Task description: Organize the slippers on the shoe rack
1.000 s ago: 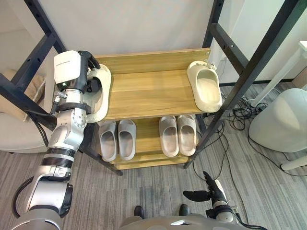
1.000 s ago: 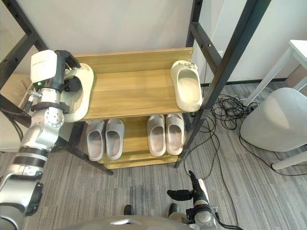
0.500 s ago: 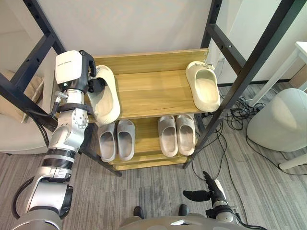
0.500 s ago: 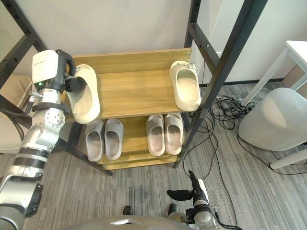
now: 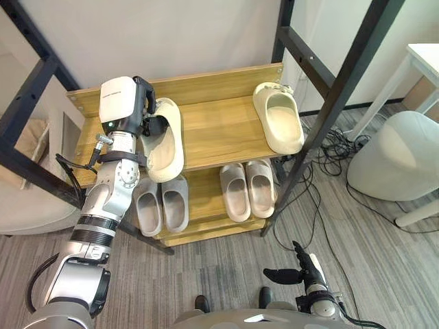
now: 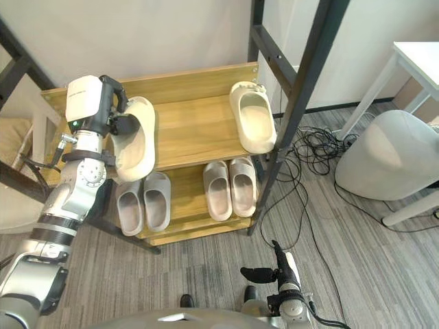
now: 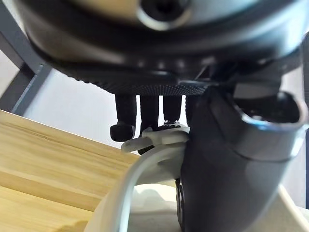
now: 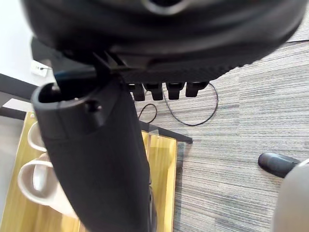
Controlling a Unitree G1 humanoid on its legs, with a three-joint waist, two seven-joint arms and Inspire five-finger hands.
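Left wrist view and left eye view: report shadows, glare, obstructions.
Left wrist view: the left hand blocks much of the held slipper. Left eye view: the upper shelf is evenly lit, without glare; the lower shelf lies shaded beneath it.

No text, label, number or sign could be read on any slipper (image 5: 278,127) or on the shoe rack (image 5: 219,133).
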